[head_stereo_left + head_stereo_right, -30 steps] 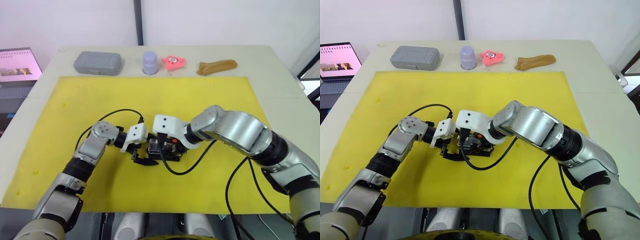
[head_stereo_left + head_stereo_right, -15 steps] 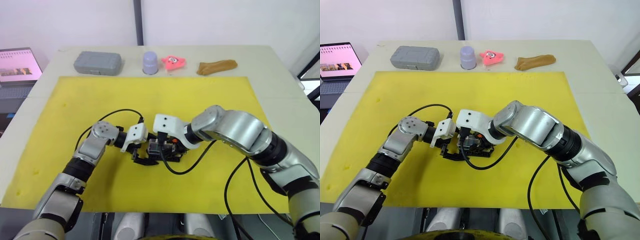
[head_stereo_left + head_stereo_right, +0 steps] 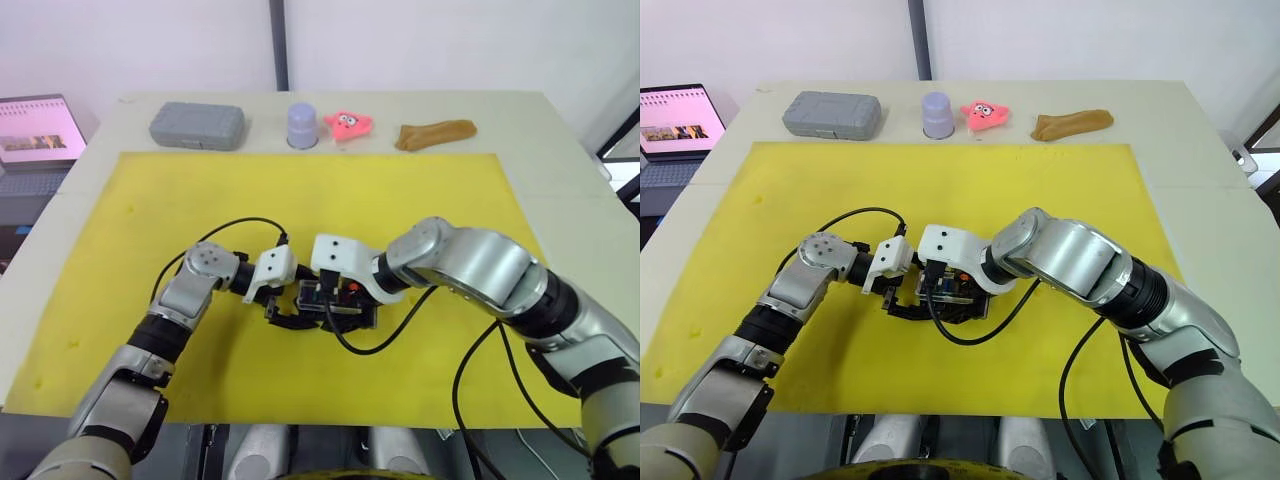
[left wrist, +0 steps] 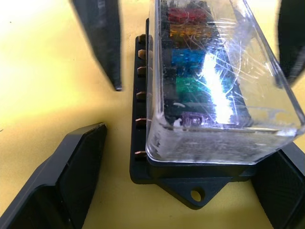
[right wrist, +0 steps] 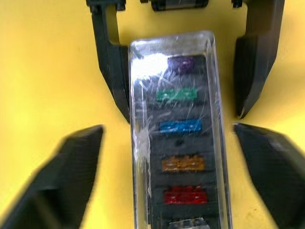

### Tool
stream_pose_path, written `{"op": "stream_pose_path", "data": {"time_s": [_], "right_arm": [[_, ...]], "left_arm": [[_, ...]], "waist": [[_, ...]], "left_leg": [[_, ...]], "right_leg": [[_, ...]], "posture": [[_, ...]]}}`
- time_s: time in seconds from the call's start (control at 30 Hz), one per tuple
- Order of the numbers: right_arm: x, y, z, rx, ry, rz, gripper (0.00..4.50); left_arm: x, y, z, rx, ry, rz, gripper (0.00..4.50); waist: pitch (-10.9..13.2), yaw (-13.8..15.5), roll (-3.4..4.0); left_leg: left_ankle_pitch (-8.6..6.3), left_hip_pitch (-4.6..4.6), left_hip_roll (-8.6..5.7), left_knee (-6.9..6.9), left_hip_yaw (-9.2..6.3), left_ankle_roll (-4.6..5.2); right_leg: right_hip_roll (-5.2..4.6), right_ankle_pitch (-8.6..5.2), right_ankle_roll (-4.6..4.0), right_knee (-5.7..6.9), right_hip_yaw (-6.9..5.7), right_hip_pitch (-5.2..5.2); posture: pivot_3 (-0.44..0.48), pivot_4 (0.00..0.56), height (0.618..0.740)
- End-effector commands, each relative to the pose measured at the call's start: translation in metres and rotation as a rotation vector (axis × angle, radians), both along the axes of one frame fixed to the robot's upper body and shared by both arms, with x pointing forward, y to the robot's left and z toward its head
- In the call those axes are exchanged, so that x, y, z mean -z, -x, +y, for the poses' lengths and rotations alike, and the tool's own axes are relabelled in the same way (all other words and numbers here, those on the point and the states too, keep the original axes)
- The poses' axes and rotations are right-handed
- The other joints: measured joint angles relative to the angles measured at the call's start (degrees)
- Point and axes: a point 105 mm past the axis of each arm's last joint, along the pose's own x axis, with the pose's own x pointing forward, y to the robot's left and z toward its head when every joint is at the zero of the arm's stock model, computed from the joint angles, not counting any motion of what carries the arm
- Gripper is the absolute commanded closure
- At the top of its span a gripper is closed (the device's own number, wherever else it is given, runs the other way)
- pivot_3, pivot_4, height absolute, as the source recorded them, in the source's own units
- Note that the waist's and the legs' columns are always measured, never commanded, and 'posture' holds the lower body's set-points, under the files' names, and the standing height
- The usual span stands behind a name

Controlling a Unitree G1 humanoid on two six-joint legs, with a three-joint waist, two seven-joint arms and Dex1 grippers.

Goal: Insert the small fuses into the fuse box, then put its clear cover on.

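Left wrist view: left end effector (image 4: 190,167) spread wide, holding nothing, straddling fuse box (image 4: 143,138) | clear cover (image 4: 224,71) seated on box; small fuses (image 5: 180,125) blurred beneath, grey one cut off | right end effector (image 5: 167,167) equally open, empty, opposite end, on yellow mat (image 3: 400,190).

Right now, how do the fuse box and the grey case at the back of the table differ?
The fuse box is black and sits on the yellow mat between both grippers' open jaws; the grey case lies off the mat near the table's far edge, away from both arms. The fuse box wears the clear cover, so its coloured fuses show; the grey case is opaque and closed. Both are rectangular.
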Motion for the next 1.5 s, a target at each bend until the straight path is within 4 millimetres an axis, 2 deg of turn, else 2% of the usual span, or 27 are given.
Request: {"op": "stream_pose_path", "data": {"time_s": [0.03, 0.1, 0.2, 0.4, 0.5, 0.57, 0.67, 0.73, 0.9, 1.07, 1.27, 1.3, 1.33, 1.4, 1.5], "right_arm": [[-0.013, 0.0, 0.004, -0.032, -0.032, -0.07, 0.03], [-0.017, 0.0, 0.005, -0.037, -0.048, -0.079, 0.03], [-0.034, -0.001, 0.006, -0.039, -0.098, -0.101, 0.03], [-0.065, 0.011, -0.008, -0.074, -0.188, -0.128, 0.03], [-0.078, 0.016, -0.012, -0.128, -0.25, -0.219, 0.03], [-0.08, 0.012, -0.012, -0.11, -0.312, -0.265, 0.03], [-0.078, 0.004, -0.013, -0.088, -0.387, -0.37, 0.83], [-0.066, 0.002, -0.017, -0.069, -0.421, -0.365, 1.75], [-0.039, 0.007, -0.025, -0.075, -0.452, -0.329, 4.37], [-0.043, 0.01, -0.023, -0.085, -0.512, -0.316, 4.45], [-0.041, 0.005, -0.023, -0.062, -0.494, -0.319, 4.45], [-0.041, 0.006, -0.023, -0.067, -0.494, -0.312, 4.5], [-0.04, 0.008, -0.022, -0.073, -0.494, -0.305, 4.5], [-0.04, 0.009, -0.022, -0.078, -0.491, -0.296, 4.5], [-0.039, 0.009, -0.023, -0.076, -0.484, -0.293, 4.5]], "left_arm": [[0.001, -0.012, 0.006, -0.088, -0.01, -0.008, 0.0], [0.001, -0.012, 0.006, -0.087, -0.011, -0.009, 0.0], [0.001, -0.011, 0.006, -0.085, -0.012, -0.009, 0.0], [0.001, -0.012, 0.006, -0.087, -0.012, -0.009, 0.0], [0.001, -0.013, 0.007, -0.09, -0.011, -0.009, 0.0], [0.001, -0.014, 0.006, -0.091, -0.01, -0.009, 0.0], [0.001, -0.014, 0.005, -0.087, -0.007, -0.011, 0.0], [0.001, -0.014, 0.004, -0.083, -0.006, -0.013, 0.0], [0.002, -0.014, 0.003, -0.072, -0.013, -0.032, 0.0], [0.002, -0.014, 0.004, -0.071, -0.008, -0.035, 0.0], [0.001, -0.012, 0.004, -0.062, -0.005, -0.035, 0.0], [0.001, -0.011, 0.004, -0.057, -0.006, -0.033, 0.56], [0.002, -0.01, 0.004, -0.055, -0.006, -0.033, 0.79], [0.002, -0.009, 0.004, -0.044, -0.011, -0.03, 1.81], [0.003, -0.007, 0.005, -0.033, -0.018, -0.031, 1.94]], "waist": [[0.0, 0.1, 0.0], [0.0, 0.1, 0.0], [0.0, 0.2, 0.0], [0.0, 0.3, 0.0], [0.0, 0.3, 0.0], [0.0, 0.2, -0.02], [0.0, 0.3, -0.04], [0.0, 0.3, -0.05], [0.0, 0.3, -0.05], [0.0, 0.3, -0.05], [0.0, 0.3, -0.05], [0.0, 0.3, -0.05], [0.0, 0.3, -0.05], [0.0, 0.2, -0.05], [0.0, 0.2, -0.05]], "left_leg": [[0.0, 0.0, 0.0, 0.0, 0.0, 0.0], [0.0, 0.0, 0.0, 0.01, 0.0, 0.0], [0.0, 0.0, -0.01, 0.01, 0.0, 0.0], [0.0, -0.01, -0.01, 0.01, -0.01, 0.0], [0.0, -0.01, -0.01, 0.0, -0.01, 0.0], [0.0, 0.02, -0.01, 0.0, 0.03, 0.01], [0.0, 0.07, 0.0, 0.01, 0.03, 0.01], [0.0, 0.07, -0.01, 0.01, 0.06, 0.01], [0.0, 0.1, -0.02, 0.02, 0.04, 0.01], [0.0, 0.16, -0.01, 0.02, 0.04, 0.01], [0.0, 0.16, -0.01, 0.02, 0.03, 0.01], [0.0, 0.16, -0.01, 0.02, 0.03, 0.01], [0.0, 0.16, -0.01, 0.02, 0.03, 0.01], [0.0, 0.16, -0.01, 0.01, 0.03, 0.01], [0.0, 0.16, 0.0, 0.01, 0.03, 0.01]], "right_leg": [[0.0, 0.0, 0.0, 0.0, 0.0, 0.0], [0.0, 0.0, 0.0, 0.0, 0.0, 0.0], [0.0, 0.0, 0.0, 0.0, 0.0, 0.01], [0.0, 0.0, 0.0, -0.02, 0.0, 0.02], [0.0, 0.0, 0.0, -0.02, 0.0, 0.03], [0.0, 0.0, 0.0, -0.02, 0.0, 0.05], [0.01, 0.0, 0.01, -0.01, 0.01, 0.11], [0.0, 0.0, 0.01, 0.0, 0.03, 0.09], [0.0, 0.01, 0.01, -0.02, 0.03, 0.16], [0.01, 0.01, 0.01, -0.01, 0.03, 0.2], [0.01, 0.01, 0.01, -0.01, 0.03, 0.21], [0.01, 0.01, 0.01, -0.02, 0.03, 0.21], [0.01, 0.01, 0.01, -0.02, 0.03, 0.21], [0.01, 0.01, 0.01, -0.02, 0.03, 0.2], [0.02, 0.01, 0.01, -0.02, 0.03, 0.2]], "posture": [[0.0, 0.15, 0.74], [0.0, 0.15, 0.74], [0.0, 0.15, 0.74], [0.0, 0.15, 0.74], [0.0, 0.15, 0.74], [0.0, 0.15, 0.74], [0.0, 0.15, 0.74], [0.0, 0.15, 0.74], [0.0, 0.15, 0.74], [0.0, 0.15, 0.74], [0.0, 0.15, 0.74], [0.0, 0.15, 0.74], [0.0, 0.15, 0.74], [0.0, 0.15, 0.74], [0.0, 0.15, 0.74]]}}
